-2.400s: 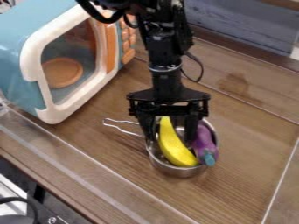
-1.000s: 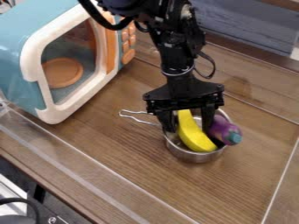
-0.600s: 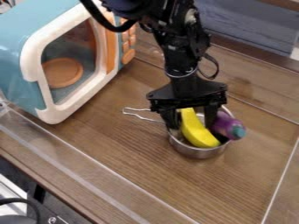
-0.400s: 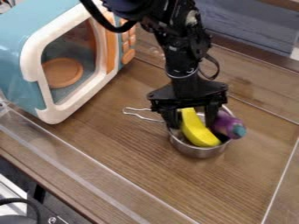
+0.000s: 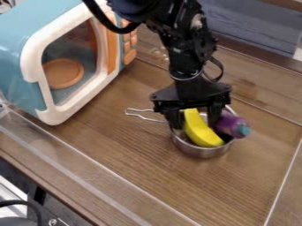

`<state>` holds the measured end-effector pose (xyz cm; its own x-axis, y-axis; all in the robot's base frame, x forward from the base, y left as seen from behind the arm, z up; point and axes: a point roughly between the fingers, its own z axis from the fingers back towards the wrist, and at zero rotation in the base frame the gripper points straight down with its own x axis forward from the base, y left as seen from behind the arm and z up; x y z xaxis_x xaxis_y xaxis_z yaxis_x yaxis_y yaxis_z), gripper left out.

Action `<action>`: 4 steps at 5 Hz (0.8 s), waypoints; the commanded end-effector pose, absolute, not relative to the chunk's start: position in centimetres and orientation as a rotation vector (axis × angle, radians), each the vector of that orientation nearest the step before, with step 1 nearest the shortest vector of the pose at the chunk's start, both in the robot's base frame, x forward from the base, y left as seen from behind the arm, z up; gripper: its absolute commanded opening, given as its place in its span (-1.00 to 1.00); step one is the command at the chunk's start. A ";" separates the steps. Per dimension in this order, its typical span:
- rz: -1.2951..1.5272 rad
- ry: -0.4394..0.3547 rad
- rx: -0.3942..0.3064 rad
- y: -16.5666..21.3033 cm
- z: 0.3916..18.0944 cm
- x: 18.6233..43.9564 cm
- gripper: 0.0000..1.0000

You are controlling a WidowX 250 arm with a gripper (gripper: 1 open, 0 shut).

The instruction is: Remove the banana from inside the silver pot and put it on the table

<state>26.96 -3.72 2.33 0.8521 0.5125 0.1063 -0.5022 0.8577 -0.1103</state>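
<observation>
And here's the claw (image 5: 195, 110), fingers spread above the silver pot (image 5: 199, 152), banana (image 5: 200, 130) just below, running lengthwise toward us, eggplant (image 5: 232, 125) close beside it

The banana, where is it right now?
In the camera view, the banana is in the silver pot, right of centre, just left of the eggplant and under the gripper.
</observation>
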 end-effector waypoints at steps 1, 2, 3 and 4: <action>0.529 0.127 0.062 -2.7 -3.5 20.8 1.00; 0.525 0.144 0.088 -2.4 -3.7 20.1 1.00; 0.521 0.160 0.114 -2.1 -3.8 19.4 1.00; 0.510 0.172 0.123 -2.3 -3.4 19.2 -1.00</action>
<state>25.89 -3.30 0.72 0.8592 0.5044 0.0860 -0.5047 0.8631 -0.0195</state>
